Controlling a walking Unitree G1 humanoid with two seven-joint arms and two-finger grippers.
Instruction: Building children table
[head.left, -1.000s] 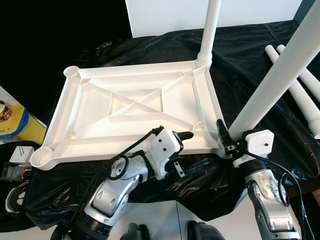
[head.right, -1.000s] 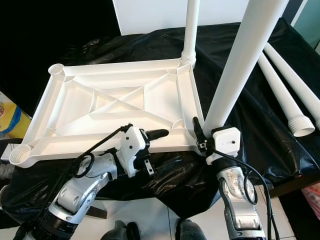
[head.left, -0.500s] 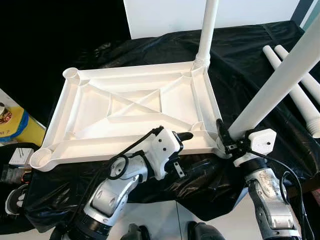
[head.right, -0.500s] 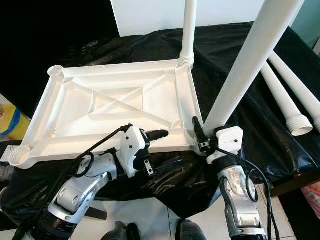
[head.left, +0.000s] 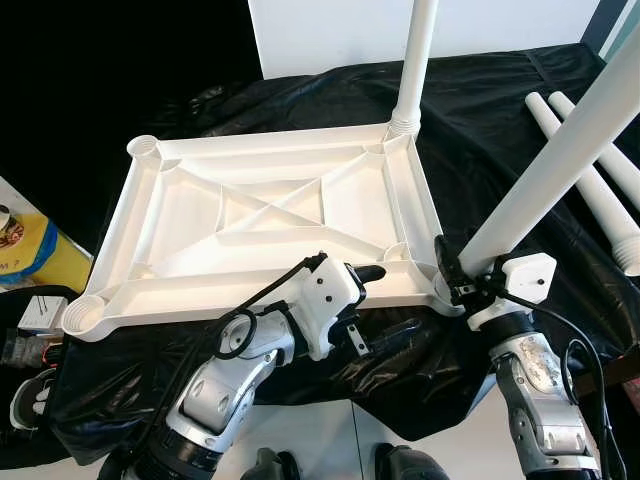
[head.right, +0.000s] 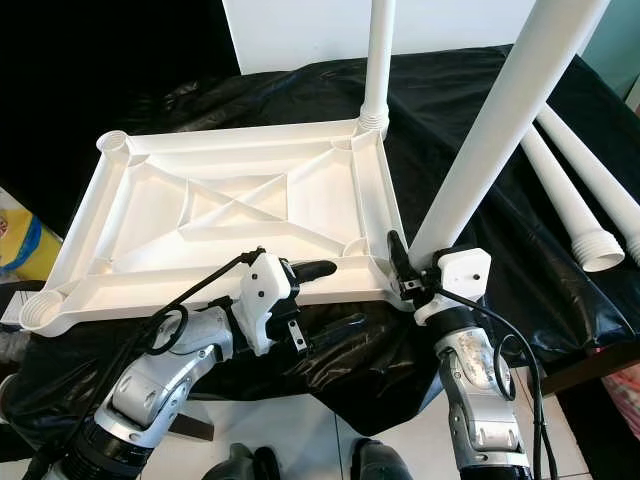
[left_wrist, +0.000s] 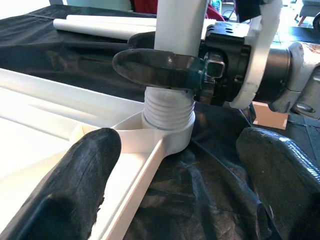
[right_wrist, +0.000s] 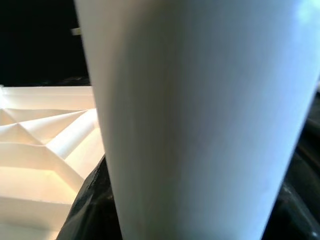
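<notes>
The white table top (head.left: 240, 290) lies upside down on a black cloth. One white leg (head.left: 417, 60) stands screwed into its far right corner. My right gripper (head.left: 455, 280) is shut on a second white leg (head.left: 550, 170) just above its threaded end (left_wrist: 168, 107), which sits in the near right corner socket (left_wrist: 165, 140); this leg leans to the right. My left gripper (head.left: 385, 300) is open at the front rim beside that socket, one finger (left_wrist: 75, 185) over the table top and the other over the cloth. The held leg (right_wrist: 200, 120) is close up in the right wrist view.
Two spare white legs (head.left: 600, 190) lie on the cloth at the right. Sockets at the far left (head.left: 143, 146) and near left (head.left: 82, 312) corners stand empty. A yellow bag (head.left: 40, 250) and small boxes sit low at the left. A white panel (head.left: 330, 30) stands behind.
My right wrist has shifted slightly to the right with the leg in its grip. The left arm and the table top have stayed put.
</notes>
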